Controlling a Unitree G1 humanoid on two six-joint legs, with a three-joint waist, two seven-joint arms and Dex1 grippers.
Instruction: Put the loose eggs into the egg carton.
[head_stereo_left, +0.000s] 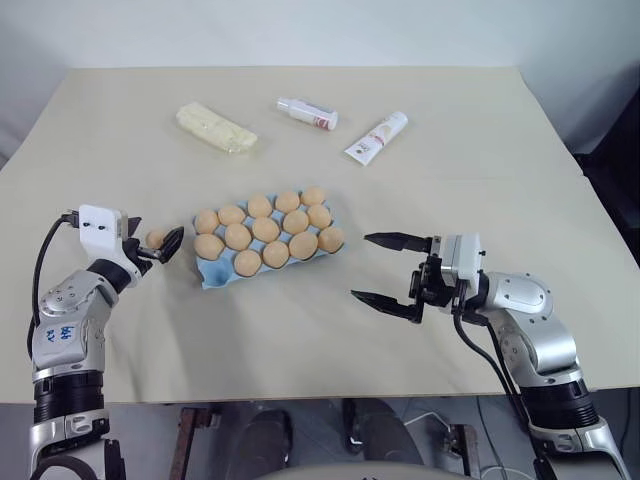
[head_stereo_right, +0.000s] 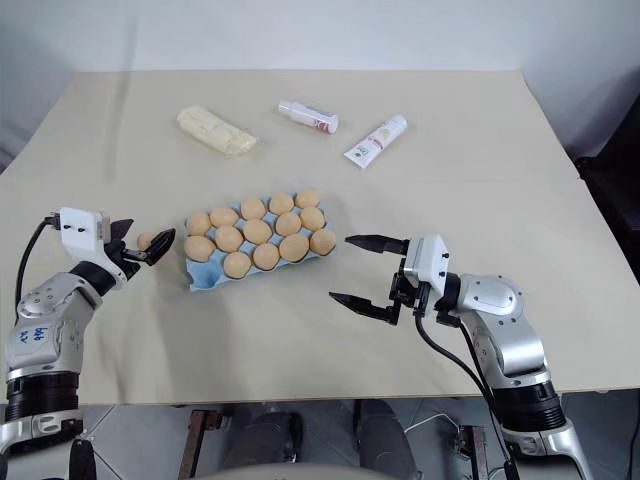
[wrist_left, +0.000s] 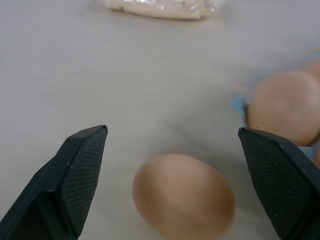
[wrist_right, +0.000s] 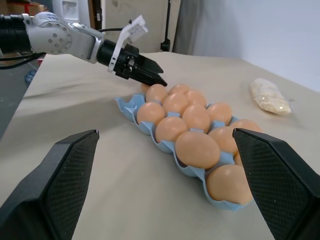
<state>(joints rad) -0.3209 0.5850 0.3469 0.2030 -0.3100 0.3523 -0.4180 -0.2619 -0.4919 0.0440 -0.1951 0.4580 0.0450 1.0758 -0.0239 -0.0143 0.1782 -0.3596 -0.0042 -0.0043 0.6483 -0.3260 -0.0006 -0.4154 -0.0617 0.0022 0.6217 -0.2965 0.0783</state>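
Your left gripper (head_stereo_left: 158, 247), fingers spread and holding nothing, straddles one loose egg (wrist_left: 183, 197) on the table (head_stereo_left: 450, 200), just left of the egg carton (head_stereo_left: 212, 274). The carton's long axis slants up to the right. Your right gripper (head_stereo_left: 385, 270) hangs released beside it.

The light-blue moulded egg carton (head_stereo_left: 212, 273) sits mid-worktop (head_stereo_left: 300, 340), its cups nearly all filled with eggs. One loose tan oval egg (head_stereo_left: 155, 238) lies just left of it, between the left claw's (head_stereo_left: 158, 246) spread fingers. The right claw (head_stereo_left: 384, 270) — fingers apart — hangs right of the carton. Behind, left to right: a pale-yellow wrapped block (head_stereo_left: 216, 127), a small white bottle (head_stereo_left: 307, 114), a white tube (head_stereo_left: 377, 137).
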